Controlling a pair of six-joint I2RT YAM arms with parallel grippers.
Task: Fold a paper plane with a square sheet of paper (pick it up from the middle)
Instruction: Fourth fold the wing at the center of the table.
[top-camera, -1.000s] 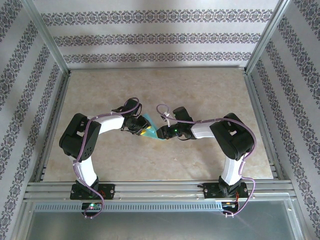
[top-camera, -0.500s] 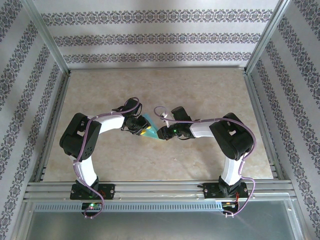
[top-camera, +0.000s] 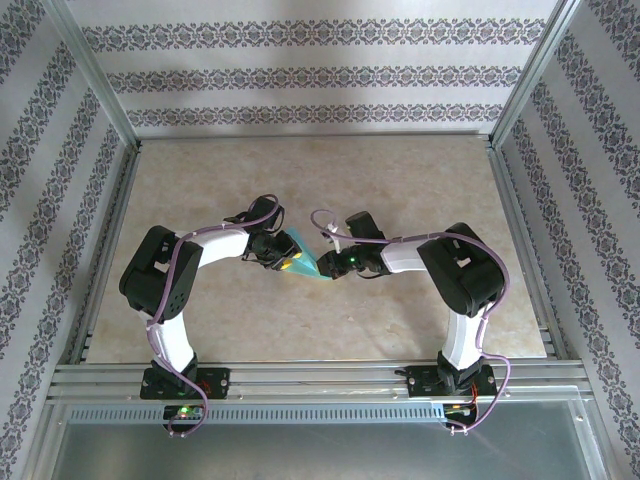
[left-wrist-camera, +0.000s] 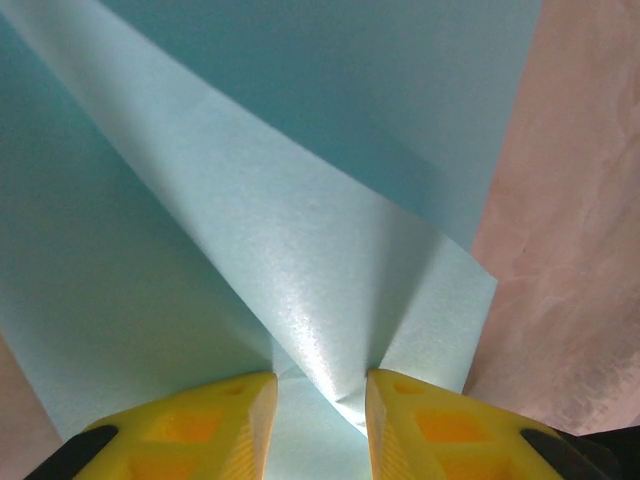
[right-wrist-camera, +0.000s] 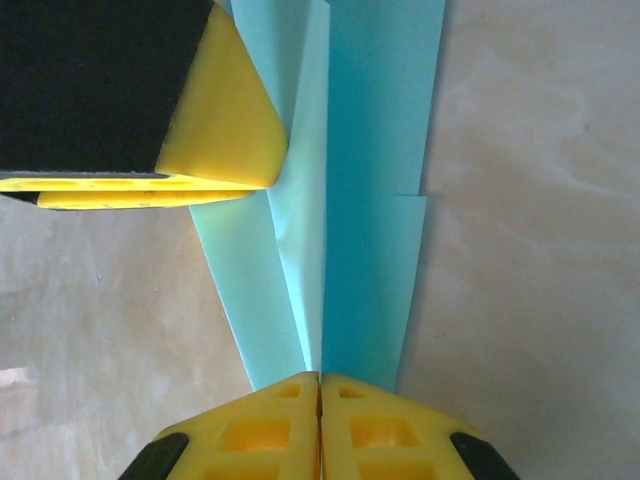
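Observation:
The square sheet of paper (top-camera: 303, 263) is teal and folded into a narrow creased wedge, lying between the two grippers at mid-table. My left gripper (top-camera: 289, 262) comes from the left. In the left wrist view its yellow fingers (left-wrist-camera: 225, 425) stand a little apart, on either side of a raised fold of the paper (left-wrist-camera: 300, 250); the left gripper (left-wrist-camera: 320, 400) is part open around that fold. My right gripper (top-camera: 323, 266) comes from the right. In the right wrist view the right gripper (right-wrist-camera: 320, 382) has its tips pressed together on the crease of the paper (right-wrist-camera: 375, 250). The left gripper's finger (right-wrist-camera: 225, 130) shows at the upper left.
The beige marbled tabletop (top-camera: 400, 180) stretches around both arms. An aluminium frame (top-camera: 515, 200) and patterned walls enclose it on three sides. A metal rail (top-camera: 320, 378) runs along the near edge, where the arm bases are bolted.
My right gripper has closed its jaws onto the paper's crease. The left gripper stays part open and has barely moved.

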